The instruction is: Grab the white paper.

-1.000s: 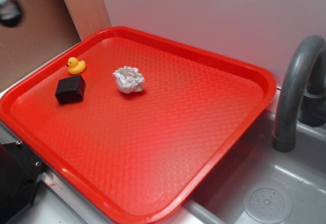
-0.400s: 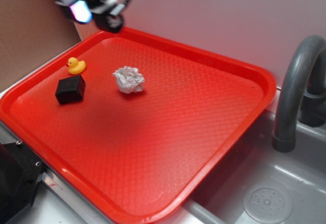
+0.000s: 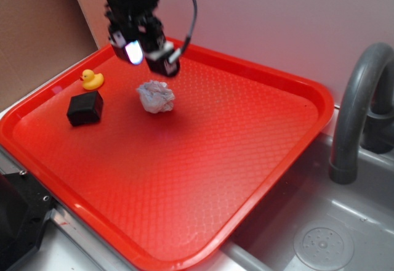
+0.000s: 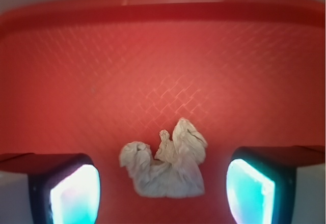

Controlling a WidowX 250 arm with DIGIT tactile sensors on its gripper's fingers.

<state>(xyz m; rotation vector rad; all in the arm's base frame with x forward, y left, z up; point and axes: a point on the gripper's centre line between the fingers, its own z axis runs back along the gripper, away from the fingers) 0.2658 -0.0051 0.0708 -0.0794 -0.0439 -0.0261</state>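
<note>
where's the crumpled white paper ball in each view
Exterior: the crumpled white-grey paper ball lies left of centre on the red plastic tray, just below the black gripper.
Wrist: it sits low in the centre, between the two glowing fingers.
Shared landmark: the tray's raised far rim, behind the ball in both.

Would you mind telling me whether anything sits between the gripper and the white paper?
Nothing visible does. The open gripper hangs above the white paper; the duck and black block lie off to one side.
</note>
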